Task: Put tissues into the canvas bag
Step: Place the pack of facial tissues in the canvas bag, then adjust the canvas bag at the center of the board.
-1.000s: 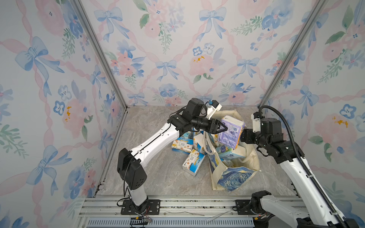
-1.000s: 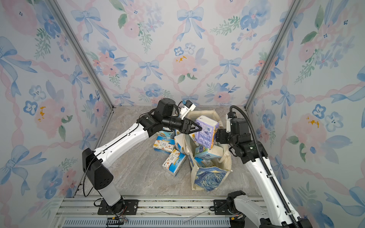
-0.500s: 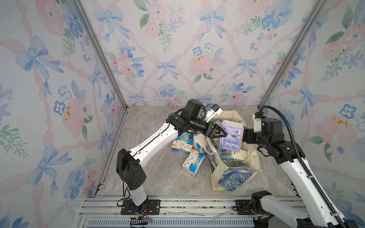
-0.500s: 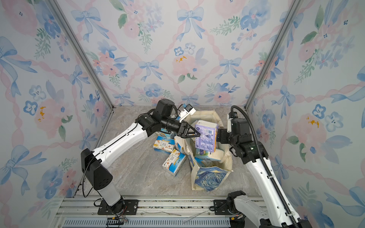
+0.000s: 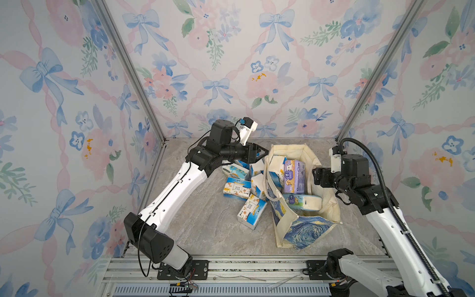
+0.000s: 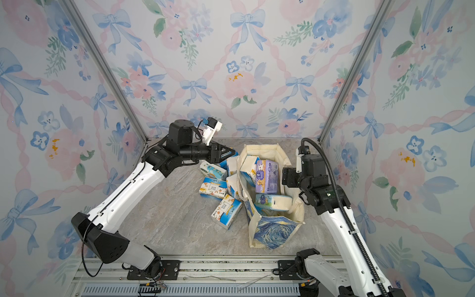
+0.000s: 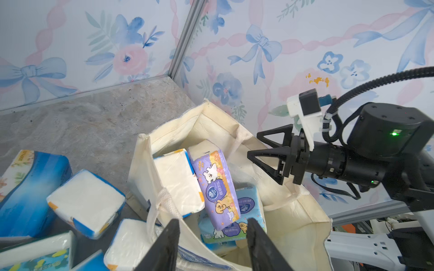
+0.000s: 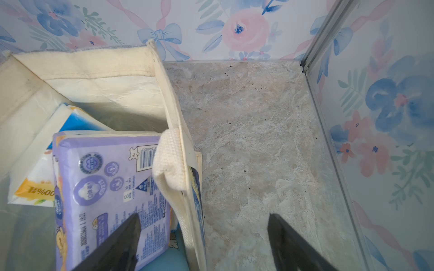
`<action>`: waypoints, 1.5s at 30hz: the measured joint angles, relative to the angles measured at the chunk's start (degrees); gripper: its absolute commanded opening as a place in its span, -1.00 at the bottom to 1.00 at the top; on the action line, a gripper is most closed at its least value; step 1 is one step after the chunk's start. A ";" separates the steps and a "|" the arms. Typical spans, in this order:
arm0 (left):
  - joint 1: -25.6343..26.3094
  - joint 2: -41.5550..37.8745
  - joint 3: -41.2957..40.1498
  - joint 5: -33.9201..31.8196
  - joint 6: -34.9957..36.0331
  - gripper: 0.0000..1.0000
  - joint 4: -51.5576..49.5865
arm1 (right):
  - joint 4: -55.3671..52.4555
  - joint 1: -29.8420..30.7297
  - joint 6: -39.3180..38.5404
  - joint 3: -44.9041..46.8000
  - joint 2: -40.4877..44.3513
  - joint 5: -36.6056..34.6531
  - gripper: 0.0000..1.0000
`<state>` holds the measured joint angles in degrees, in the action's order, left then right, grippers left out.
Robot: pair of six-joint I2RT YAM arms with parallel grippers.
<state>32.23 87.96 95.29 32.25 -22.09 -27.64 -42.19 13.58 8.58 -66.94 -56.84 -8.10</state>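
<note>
Framing canvas bag (image 5: 303, 228): seemingly marble tabletop (image 5: 200, 231), floral walls (image 5: 231, 64).

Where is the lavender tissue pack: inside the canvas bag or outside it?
Inside. The lavender tissue pack sits between the cream walls of the canvas bag, resting on a blue pack beneath it.
</note>
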 measured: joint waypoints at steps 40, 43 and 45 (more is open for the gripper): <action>-1.29 8.92 -10.16 -21.66 0.83 -0.41 -4.26 | -0.04 0.70 0.09 0.00 -0.28 4.22 0.34; 0.24 8.92 -7.93 -19.56 1.29 -0.99 -4.24 | -0.35 1.25 -0.02 -0.24 -0.70 5.33 0.19; 1.46 8.92 -6.45 -18.25 1.92 -1.00 -4.39 | -0.50 1.55 0.04 -0.57 -0.85 6.10 0.11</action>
<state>33.69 96.88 88.84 14.00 -20.16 -32.03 -42.70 15.14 8.62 -67.51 -57.69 -2.00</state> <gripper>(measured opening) 0.067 0.582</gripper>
